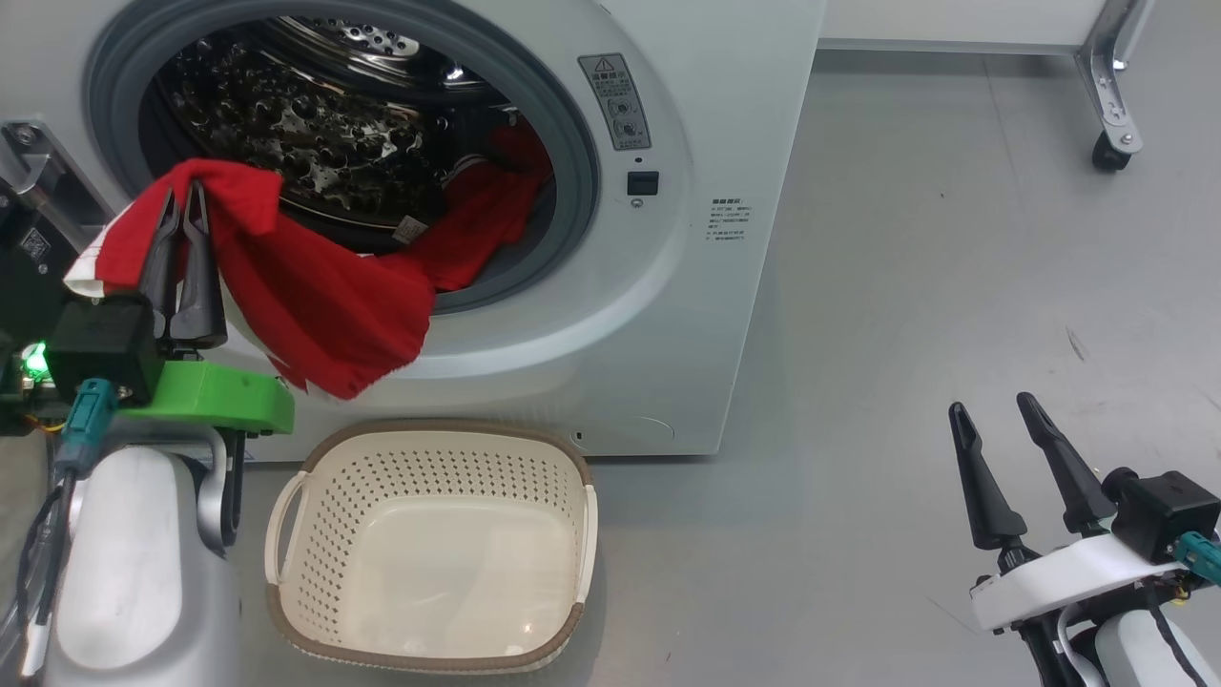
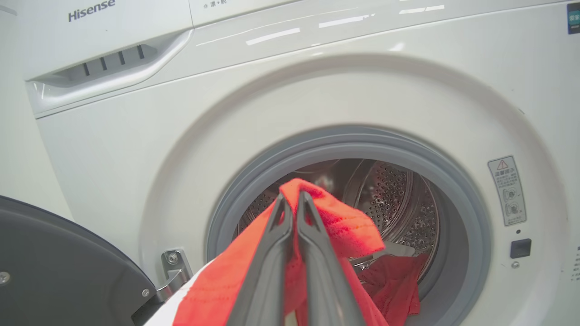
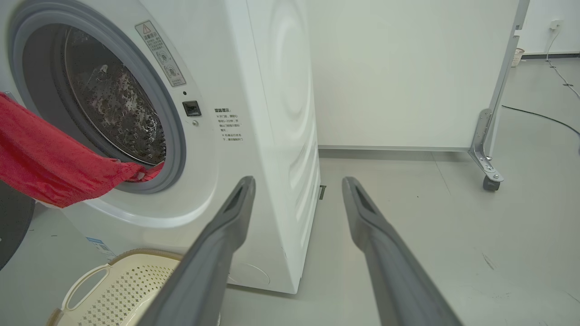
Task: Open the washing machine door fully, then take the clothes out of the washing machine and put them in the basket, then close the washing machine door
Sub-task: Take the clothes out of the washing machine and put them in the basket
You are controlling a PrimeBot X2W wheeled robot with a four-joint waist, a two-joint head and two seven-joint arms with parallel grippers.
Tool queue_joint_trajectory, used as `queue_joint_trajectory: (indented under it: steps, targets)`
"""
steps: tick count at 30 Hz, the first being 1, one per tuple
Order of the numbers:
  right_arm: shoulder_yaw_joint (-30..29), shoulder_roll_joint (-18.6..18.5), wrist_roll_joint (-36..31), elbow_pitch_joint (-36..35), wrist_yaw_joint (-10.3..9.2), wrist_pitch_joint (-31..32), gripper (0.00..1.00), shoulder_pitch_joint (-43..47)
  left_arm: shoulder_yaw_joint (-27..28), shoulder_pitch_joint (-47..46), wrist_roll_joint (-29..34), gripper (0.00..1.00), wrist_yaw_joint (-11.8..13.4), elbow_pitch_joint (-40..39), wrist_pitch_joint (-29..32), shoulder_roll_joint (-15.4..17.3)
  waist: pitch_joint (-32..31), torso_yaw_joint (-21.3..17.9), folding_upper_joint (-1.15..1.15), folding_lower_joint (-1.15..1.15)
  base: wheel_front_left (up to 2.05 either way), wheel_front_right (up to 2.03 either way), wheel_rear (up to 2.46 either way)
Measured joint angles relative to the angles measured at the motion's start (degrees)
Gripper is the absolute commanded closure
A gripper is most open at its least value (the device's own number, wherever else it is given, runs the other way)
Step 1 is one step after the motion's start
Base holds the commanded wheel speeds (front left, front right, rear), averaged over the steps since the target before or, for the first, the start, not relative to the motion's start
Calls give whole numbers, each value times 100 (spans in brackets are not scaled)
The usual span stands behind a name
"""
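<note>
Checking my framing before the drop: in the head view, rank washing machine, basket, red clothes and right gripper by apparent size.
1. washing machine, by far.
2-3. basket and clothes: they look alike, and the basket sits farther from the camera, so unranked.
4. right gripper, smallest.

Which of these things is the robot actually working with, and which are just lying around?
Part of the job:
- washing machine
- its open door
- red clothes, pinched in the shut left gripper
- cream basket, with nothing in it yet

Just lying about:
- wheeled panel stand
- floor cable
</note>
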Motion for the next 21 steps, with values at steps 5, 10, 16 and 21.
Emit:
queue_joint_trajectory:
  steps: [5, 10, 16, 21]
  targets:
    - [0, 24, -7, -20, 0, 0, 0, 16, -79, 83, -7, 100, 0, -345, 0, -1, -37, 8, 0, 0, 0, 0, 0]
    - [34, 67, -47, -27, 0, 0, 0, 21, -147, 395, -20, 100, -43, -471, 0, -1, -52, -16, 0, 0, 0, 0, 0]
    - [71, 74, -49, -63, 0, 0, 0, 26, -250, 815, -114, 100, -42, -458, 0, 1, 7, -91, 0, 0, 0, 0, 0]
    - [135, 73, -55, -111, 0, 0, 0, 26, -366, 1096, -114, 100, -42, -341, 29, 3, 97, -149, 0, 0, 0, 0, 0]
